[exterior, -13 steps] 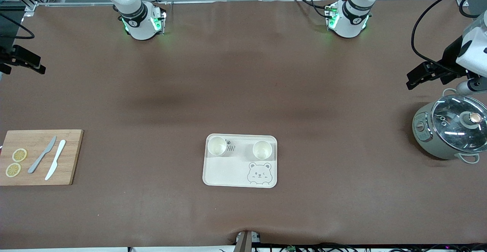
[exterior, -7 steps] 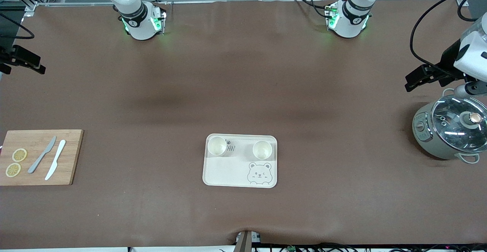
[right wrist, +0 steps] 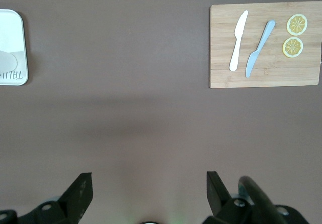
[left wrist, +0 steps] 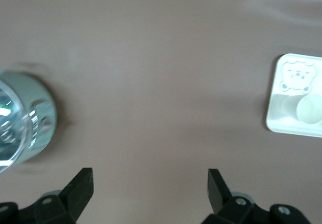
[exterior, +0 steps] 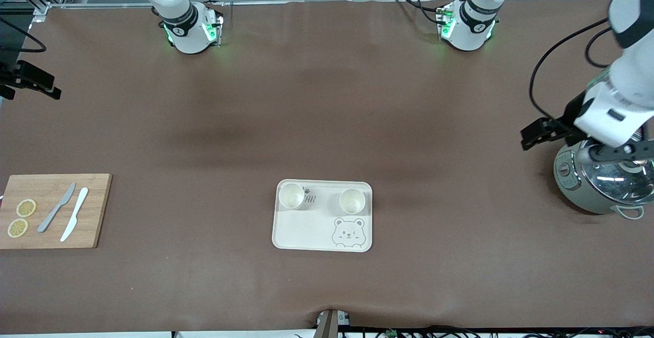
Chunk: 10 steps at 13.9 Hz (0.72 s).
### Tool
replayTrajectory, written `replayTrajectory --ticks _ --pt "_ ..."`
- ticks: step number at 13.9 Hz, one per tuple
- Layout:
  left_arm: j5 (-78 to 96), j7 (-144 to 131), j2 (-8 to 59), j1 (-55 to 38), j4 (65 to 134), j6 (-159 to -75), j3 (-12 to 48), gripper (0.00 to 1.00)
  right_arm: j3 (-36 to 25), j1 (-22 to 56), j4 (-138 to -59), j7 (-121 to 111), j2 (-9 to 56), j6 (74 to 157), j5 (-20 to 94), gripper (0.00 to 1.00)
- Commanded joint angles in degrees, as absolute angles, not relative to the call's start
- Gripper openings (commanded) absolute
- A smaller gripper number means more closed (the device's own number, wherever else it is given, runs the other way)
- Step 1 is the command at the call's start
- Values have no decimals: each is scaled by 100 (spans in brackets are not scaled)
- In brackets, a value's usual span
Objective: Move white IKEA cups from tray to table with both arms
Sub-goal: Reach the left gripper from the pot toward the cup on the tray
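Observation:
Two white IKEA cups (exterior: 292, 195) (exterior: 352, 200) stand upright on the cream bear tray (exterior: 306, 233) in mid-table, along the tray edge farther from the front camera. My left gripper (exterior: 527, 140) is open and empty in the air at the left arm's end of the table, beside the pot. In the left wrist view my left gripper (left wrist: 150, 176) is wide open, with the tray (left wrist: 279, 122) and one cup (left wrist: 309, 109) far off. My right gripper (exterior: 48, 91) hangs at the right arm's end, open and empty (right wrist: 149, 178). The tray's corner (right wrist: 11, 30) shows in the right wrist view.
A grey cooker pot with a glass lid (exterior: 600, 187) stands at the left arm's end, partly under the left wrist. A wooden cutting board (exterior: 94, 210) with two knives (exterior: 57, 207) (exterior: 74, 213) and two lemon slices (exterior: 26, 208) lies at the right arm's end.
My left arm has swung down over the pot, and its gripper has moved toward the table's middle and the front camera. The right arm and the cups have not moved.

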<state>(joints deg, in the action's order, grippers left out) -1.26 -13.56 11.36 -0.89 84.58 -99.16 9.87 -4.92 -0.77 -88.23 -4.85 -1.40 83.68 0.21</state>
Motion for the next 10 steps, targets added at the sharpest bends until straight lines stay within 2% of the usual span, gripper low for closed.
replayTrajectory --ticks 1,5,10 --pt "-254 -1380 1651 -447 8130 -10247 1020 100 -404 -220 -8868 -536 -193 8358 -53 100" --pt "-475 -1755 2450 -931 7604 -10581 1019 100 -404 -220 -8868 -545 -176 8358 -53 100" --pt "-501 -2748 3348 -1712 7321 -11398 774 100 -404 -220 -8868 -545 -176 8358 -53 100"
